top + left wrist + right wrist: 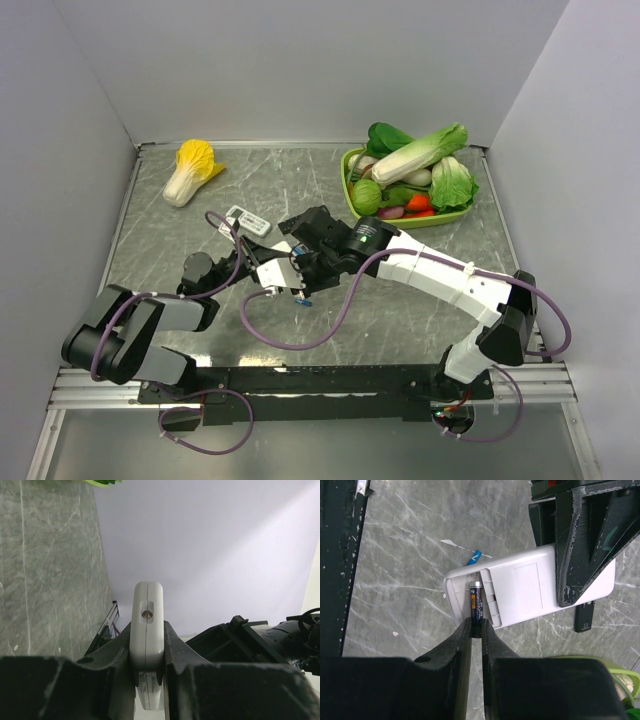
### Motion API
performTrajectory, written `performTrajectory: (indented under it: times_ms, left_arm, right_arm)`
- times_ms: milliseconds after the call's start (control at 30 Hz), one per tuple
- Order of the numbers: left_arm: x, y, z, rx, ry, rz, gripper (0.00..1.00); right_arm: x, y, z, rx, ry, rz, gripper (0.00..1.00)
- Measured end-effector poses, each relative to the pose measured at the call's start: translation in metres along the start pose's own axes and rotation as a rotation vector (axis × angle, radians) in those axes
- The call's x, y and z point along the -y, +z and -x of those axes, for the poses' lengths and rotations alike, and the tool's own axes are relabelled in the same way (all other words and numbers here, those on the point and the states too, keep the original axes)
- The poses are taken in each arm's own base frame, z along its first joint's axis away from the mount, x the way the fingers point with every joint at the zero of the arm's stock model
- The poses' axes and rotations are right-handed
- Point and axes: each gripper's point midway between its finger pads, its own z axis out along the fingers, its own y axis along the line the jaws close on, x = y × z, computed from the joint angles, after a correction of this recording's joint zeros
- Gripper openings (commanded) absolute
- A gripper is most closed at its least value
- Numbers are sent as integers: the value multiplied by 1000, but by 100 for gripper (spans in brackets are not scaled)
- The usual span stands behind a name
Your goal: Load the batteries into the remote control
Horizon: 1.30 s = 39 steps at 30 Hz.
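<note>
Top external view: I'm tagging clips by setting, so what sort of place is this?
Probably a lab test cell: plain white walls box in a marble-look table, robot arms are bolted at its edge, and toy-looking vegetables fill a green tray.

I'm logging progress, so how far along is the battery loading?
Done: the remote, back up with its compartment open, is clamped by the left fingers. In hand: the right fingers pinch a battery, partly in the compartment. Left: seat it, then load more; a blue bit on the table beyond the remote may be another.
</note>
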Motion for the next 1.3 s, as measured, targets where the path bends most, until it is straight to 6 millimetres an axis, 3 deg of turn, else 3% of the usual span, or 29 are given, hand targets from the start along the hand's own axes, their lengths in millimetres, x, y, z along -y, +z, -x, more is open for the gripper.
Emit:
performTrajectory:
  times_ms: [500,1000,1300]
  left_arm:
    - [0,0,0,0,0,0,1]
    - [-2,0,2,10,20,4,1]
    - [-3,-1,4,23,25,8,1]
  right_arm:
    - [0,3,3,13,-8,-2,1]
    - [1,12,0,7,-14,-16,17]
    - [5,14,-3,-5,-20,-36,14]
